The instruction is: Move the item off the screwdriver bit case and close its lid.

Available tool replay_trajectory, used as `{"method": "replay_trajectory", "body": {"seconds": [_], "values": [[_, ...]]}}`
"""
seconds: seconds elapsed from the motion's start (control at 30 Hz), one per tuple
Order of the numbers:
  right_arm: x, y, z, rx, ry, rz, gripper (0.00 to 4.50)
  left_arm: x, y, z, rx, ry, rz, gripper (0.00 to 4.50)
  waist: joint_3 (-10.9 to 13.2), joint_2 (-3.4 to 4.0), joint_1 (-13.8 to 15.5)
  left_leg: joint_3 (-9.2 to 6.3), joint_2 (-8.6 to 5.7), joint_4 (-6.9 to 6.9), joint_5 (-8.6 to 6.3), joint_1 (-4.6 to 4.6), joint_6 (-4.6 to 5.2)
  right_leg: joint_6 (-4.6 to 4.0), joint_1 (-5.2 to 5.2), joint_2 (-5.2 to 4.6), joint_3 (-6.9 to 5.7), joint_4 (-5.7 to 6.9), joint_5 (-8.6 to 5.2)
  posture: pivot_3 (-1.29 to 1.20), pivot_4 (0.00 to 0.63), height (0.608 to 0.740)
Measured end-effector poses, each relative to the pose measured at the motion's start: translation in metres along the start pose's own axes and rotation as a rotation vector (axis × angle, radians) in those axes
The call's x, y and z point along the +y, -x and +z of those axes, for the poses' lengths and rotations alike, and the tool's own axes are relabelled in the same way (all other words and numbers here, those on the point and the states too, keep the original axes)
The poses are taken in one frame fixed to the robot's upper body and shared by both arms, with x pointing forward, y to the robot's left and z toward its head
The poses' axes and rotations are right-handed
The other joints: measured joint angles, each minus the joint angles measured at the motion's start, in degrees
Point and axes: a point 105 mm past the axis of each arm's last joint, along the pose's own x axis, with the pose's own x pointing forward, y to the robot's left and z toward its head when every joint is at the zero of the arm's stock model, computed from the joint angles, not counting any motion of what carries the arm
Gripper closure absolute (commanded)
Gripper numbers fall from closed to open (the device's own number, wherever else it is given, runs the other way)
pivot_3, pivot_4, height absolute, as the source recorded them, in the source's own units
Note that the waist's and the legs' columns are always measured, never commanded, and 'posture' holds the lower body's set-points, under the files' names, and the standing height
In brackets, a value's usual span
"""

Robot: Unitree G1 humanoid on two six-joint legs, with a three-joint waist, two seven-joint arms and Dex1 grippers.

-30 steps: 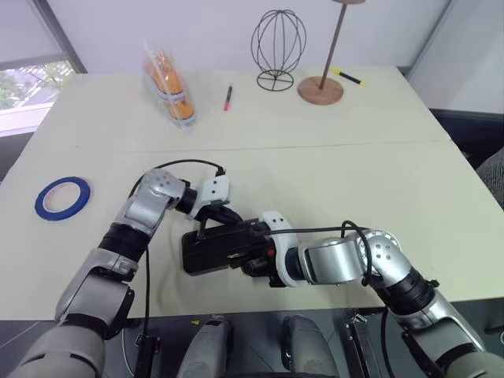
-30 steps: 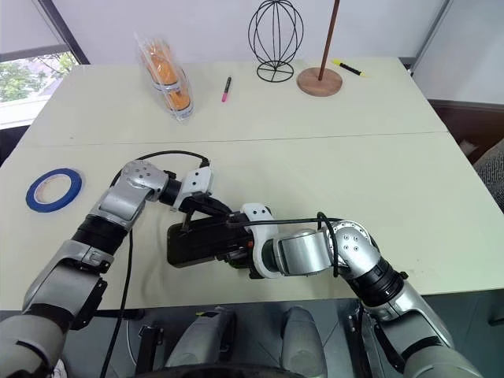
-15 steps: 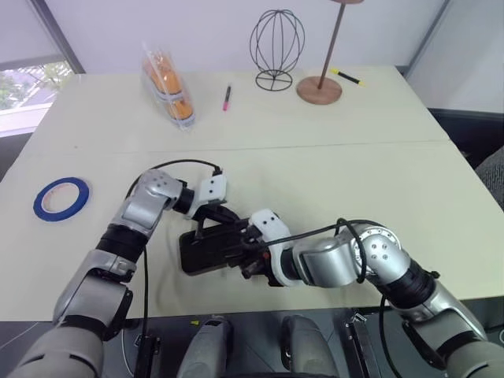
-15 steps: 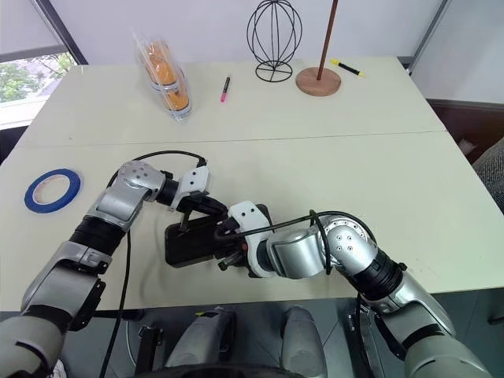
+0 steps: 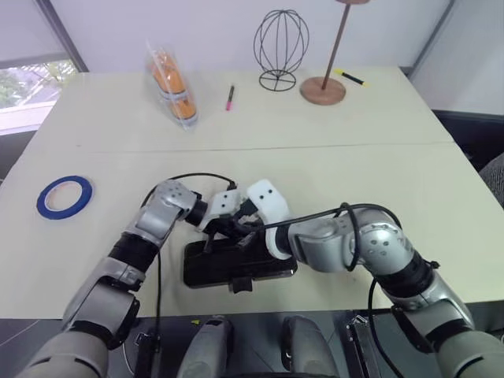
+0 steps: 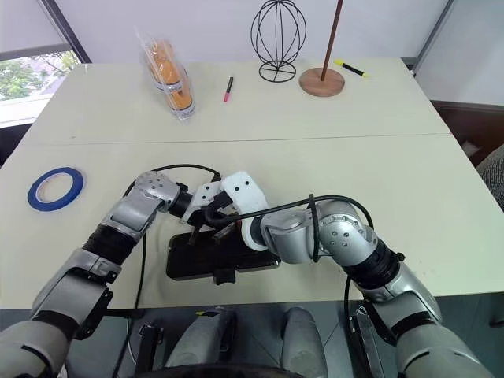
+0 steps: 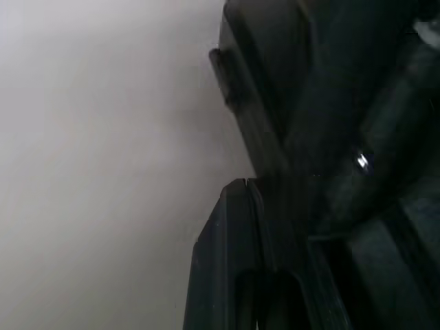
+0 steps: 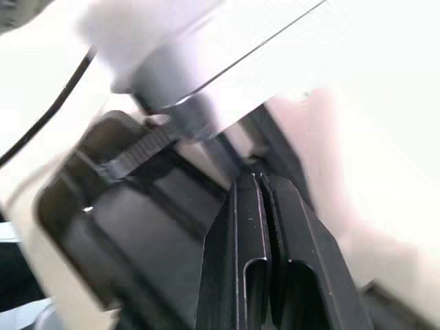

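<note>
Both claws meet over the near middle of the pale worktop (image 5: 378, 173), each with its two black fingers pressed together and nothing held. The left claw (image 5: 240, 230) reaches in from the left, the right claw (image 5: 246, 236) from the right, and their tips sit close together above the far edge of the screwdriver bit case (image 5: 236, 266). In the right wrist view the fingers (image 8: 237, 234) stand flush side by side.

The one case lies flat, a dark rectangle with its long axis running left to right along the worktop's near edge. Its lid (image 5: 213, 268) lies down flat over the case, glossy and nearly black, and a small black latch tab (image 5: 241, 283) juts from the near long edge. Whether the tab has caught cannot be told.

The one blue tape roll (image 5: 64, 196), a flat ring with a white core, lies well apart at the far left.

At the back stand a clear bag of orange items (image 5: 171, 80), a pink-tipped pen (image 5: 230, 97), a wire globe (image 5: 280, 47), a round wooden stand base (image 5: 323, 89), and a yellow marker (image 5: 349, 76), one of each.
</note>
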Motion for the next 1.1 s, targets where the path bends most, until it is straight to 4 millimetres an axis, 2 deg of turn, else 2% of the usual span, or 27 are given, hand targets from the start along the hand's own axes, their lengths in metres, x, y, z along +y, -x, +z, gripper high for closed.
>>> {"method": "replay_trajectory", "body": {"seconds": [0.33, 0.6, 0.83, 0.93, 1.1], "values": [[-0.002, 0.005, -0.003, 0.028, 0.034, 0.067, 4.43, 0.005, -0.001, -0.001, 0.001, -0.017, 0.01, 4.5, 0.0, 0.0, 0.06, 0.0, 0.0, 0.03, 0.0, 0.01, 0.0, 0.0, 0.02, 0.0, -0.01, 0.02, 0.0, 0.0, 0.15, 0.74], [-0.021, 0.037, 0.029, -0.029, 0.068, 0.185, 4.43, 0.035, 0.007, -0.001, 0.021, -0.057, 0.13, 4.5, 0.0, -0.01, -0.09, 0.01, 0.01, 0.05, -0.01, 0.05, 0.02, 0.01, 0.06, 0.01, -0.02, 0.03, 0.01, 0.0, 0.15, 0.74], [0.004, 0.05, 0.028, 0.007, -0.132, 0.451, 4.43, 0.05, 0.012, -0.002, 0.032, -0.081, 0.185, 4.5, 0.02, -0.04, -0.12, 0.0, 0.01, 0.07, -0.01, 0.04, 0.02, 0.0, 0.06, -0.02, -0.02, 0.03, 0.01, 0.0, 0.15, 0.74], [0.013, 0.046, 0.023, 0.018, -0.24, 0.507, 4.43, 0.052, 0.015, -0.002, 0.041, -0.101, 0.191, 4.5, 0.02, -0.05, -0.16, 0.02, 0.01, 0.07, -0.01, 0.03, 0.02, 0.0, 0.06, -0.02, -0.02, 0.03, 0.01, 0.0, 0.15, 0.74], [0.021, 0.035, 0.006, 0.075, -0.311, 0.533, 4.43, 0.051, 0.019, -0.003, 0.047, -0.106, 0.185, 4.5, 0.03, -0.05, -0.11, 0.01, 0.0, 0.07, -0.01, 0.0, 0.03, 0.01, 0.04, -0.02, -0.02, 0.03, 0.01, 0.0, 0.15, 0.74]]}}
